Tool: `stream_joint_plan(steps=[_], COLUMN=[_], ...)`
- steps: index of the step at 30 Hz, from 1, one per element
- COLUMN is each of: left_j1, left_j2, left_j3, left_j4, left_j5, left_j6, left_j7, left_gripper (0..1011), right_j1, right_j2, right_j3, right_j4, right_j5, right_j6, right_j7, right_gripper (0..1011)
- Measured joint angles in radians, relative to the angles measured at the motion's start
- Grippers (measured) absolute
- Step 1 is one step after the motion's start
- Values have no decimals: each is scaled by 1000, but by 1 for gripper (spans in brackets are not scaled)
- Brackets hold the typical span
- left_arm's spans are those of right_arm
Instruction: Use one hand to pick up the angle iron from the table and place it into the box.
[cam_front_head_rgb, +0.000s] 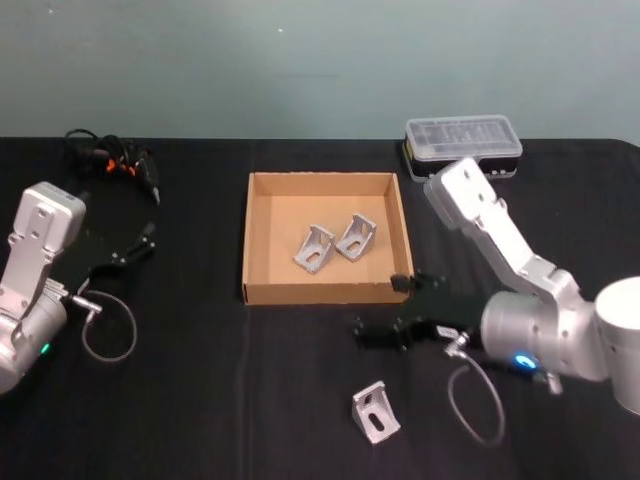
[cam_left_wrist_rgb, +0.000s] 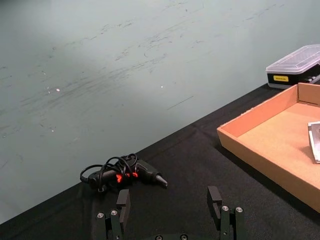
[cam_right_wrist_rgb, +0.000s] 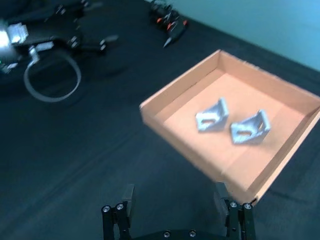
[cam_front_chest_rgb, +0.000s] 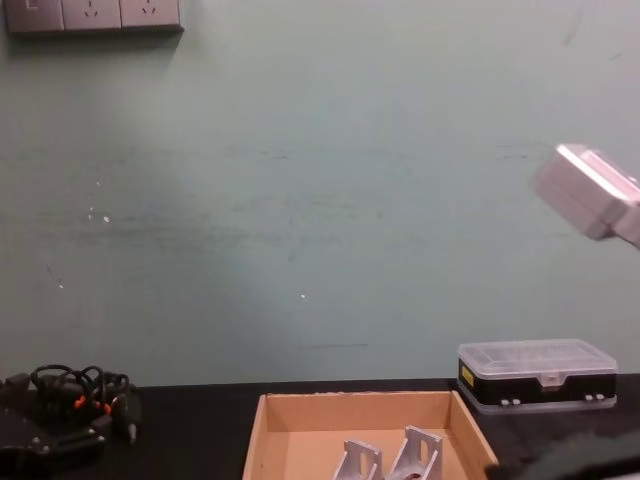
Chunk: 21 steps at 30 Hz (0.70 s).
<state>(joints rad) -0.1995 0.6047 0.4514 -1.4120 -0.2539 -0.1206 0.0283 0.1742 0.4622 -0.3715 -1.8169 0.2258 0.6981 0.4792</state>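
While an angle iron (cam_front_head_rgb: 375, 412) lies near the table's (cam_front_head_rgb: 200, 400) front edge, the right gripper (cam_front_head_rgb: 382, 308) hangs released and empty before the box (cam_front_head_rgb: 325, 293); the left gripper (cam_front_head_rgb: 125, 252) waits open.

Soft even light; faint shadows inside the box (cam_front_head_rgb: 320, 293)

- The table (cam_front_head_rgb: 200, 400) is flat and black.
- A cardboard box (cam_front_head_rgb: 320, 293) stands in the middle of it.
- One angle iron (cam_front_head_rgb: 375, 412) lies on the near side, in front of the box.
- A plastic case (cam_front_head_rgb: 463, 140) stands at the far right edge.
- A black tool with cable (cam_front_head_rgb: 115, 160) lies at the far left.
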Motion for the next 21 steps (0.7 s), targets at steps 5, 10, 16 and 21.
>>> stream_joint_plan(steps=[5, 10, 16, 21], left_j1=[0, 0, 0, 0], left_j2=[0, 0, 0, 0], left_j3=[0, 0, 0, 0], left_j4=[0, 0, 0, 0], left_j5=[0, 0, 0, 0], left_j6=[0, 0, 0, 0], left_j7=[0, 0, 0, 0], left_gripper=[1011, 1011, 1011, 1011], right_j1=[-26, -37, -34, -33], right_j2=[57, 105, 139, 150], right_j3=[-18, -49, -88, -108], right_j4=[-38, -53, -60, -64], right_j5=[11, 19, 23, 23], right_j6=[5, -9, -7, 3], right_j7=[36, 76, 102, 101], right_gripper=[1002, 1002, 1002, 1002])
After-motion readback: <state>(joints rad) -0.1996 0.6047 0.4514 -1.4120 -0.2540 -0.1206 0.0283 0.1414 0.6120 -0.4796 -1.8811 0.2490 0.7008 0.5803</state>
